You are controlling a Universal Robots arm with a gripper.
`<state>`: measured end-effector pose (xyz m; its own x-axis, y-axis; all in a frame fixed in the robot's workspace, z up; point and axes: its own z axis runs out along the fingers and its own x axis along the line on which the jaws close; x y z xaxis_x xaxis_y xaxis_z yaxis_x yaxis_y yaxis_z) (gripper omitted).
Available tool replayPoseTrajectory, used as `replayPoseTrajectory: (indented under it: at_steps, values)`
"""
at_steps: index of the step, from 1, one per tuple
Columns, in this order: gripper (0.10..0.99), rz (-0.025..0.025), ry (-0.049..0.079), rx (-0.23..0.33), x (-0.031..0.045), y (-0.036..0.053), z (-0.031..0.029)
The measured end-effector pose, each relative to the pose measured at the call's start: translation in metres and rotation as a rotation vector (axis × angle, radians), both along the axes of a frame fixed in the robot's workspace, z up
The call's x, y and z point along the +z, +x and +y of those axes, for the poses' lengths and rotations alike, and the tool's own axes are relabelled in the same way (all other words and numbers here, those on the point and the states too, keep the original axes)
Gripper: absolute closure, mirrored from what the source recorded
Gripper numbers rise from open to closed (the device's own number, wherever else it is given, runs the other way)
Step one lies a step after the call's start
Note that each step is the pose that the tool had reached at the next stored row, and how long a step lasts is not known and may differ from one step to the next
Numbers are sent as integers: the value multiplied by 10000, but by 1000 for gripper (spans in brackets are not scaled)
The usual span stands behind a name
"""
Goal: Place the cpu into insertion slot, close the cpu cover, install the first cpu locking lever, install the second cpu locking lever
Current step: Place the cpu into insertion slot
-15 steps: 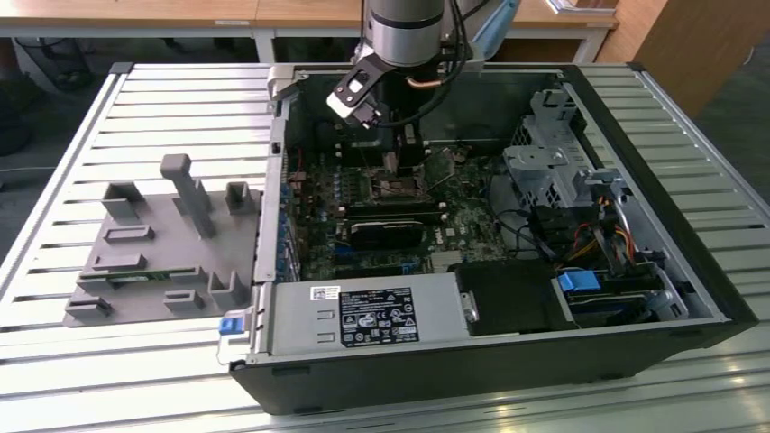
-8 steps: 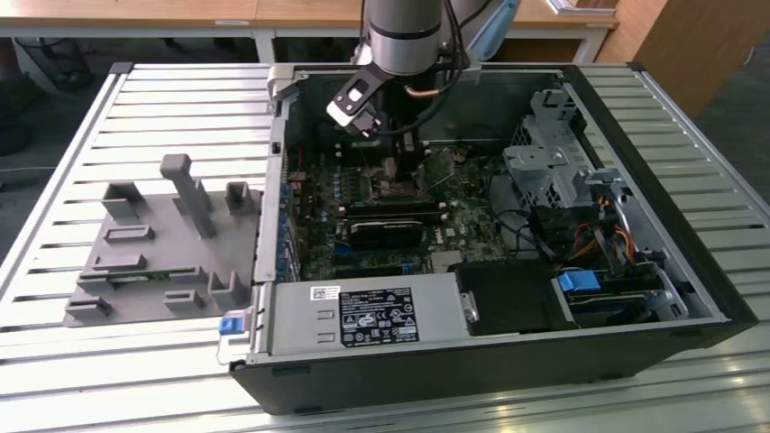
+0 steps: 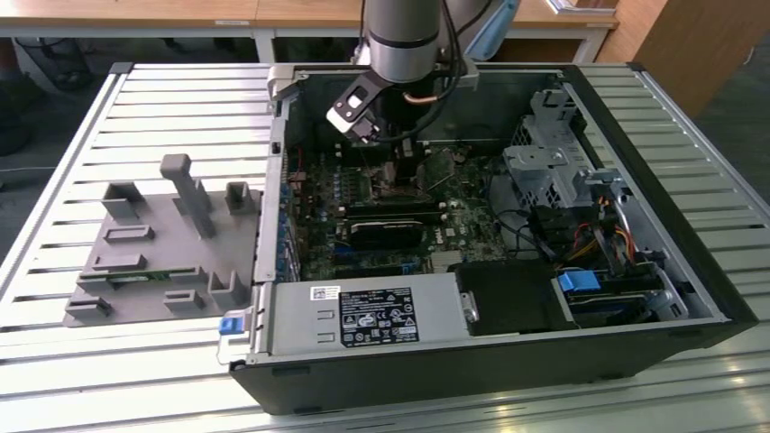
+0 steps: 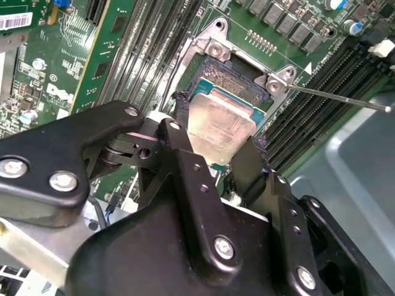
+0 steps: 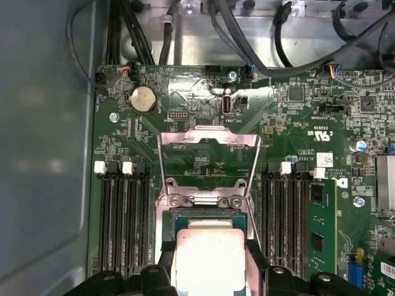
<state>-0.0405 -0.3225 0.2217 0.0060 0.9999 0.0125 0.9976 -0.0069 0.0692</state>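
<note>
Over at the exterior view's left, the grey fixture [image 3: 157, 244] sat on the slatted table [image 3: 108, 379], well apart from the action. Across to the middle, the computer case [image 3: 481, 383] lay open side up. The arm [image 3: 403, 32] stood nearly upright over its far end, wrist tilted down among the boards.

And there it was in the second wrist view: the gripper [image 4: 219, 134] had the cpu [image 4: 222, 120] pinched by its edges, black fingers [image 4: 185, 160] closed snugly on two opposite sides, silvery face showing. The chip hung tilted right over the insertion slot [image 4: 229, 77], whose dark contact field peeked out past its far edge. Whether it already touched the socket, I could not tell.

In the first wrist view the cpu cover [image 5: 208, 135] lay swung fully back beyond the socket, green board visible through its window, with memory slots [image 5: 123, 216] flanking both sides. A thin metal lever [image 4: 336, 98] stuck out unlatched beside the socket. At the exterior view's right stood the drive cage [image 3: 547, 167].
</note>
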Motion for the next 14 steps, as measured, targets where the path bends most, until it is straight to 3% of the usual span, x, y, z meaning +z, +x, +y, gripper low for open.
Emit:
replayPoseTrajectory:
  at_steps: [10, 14]
  values:
    - [557, 5, -7, -36, -129, -14, 10]
    - [557, 7, -8, -64, -146, -16, 10]
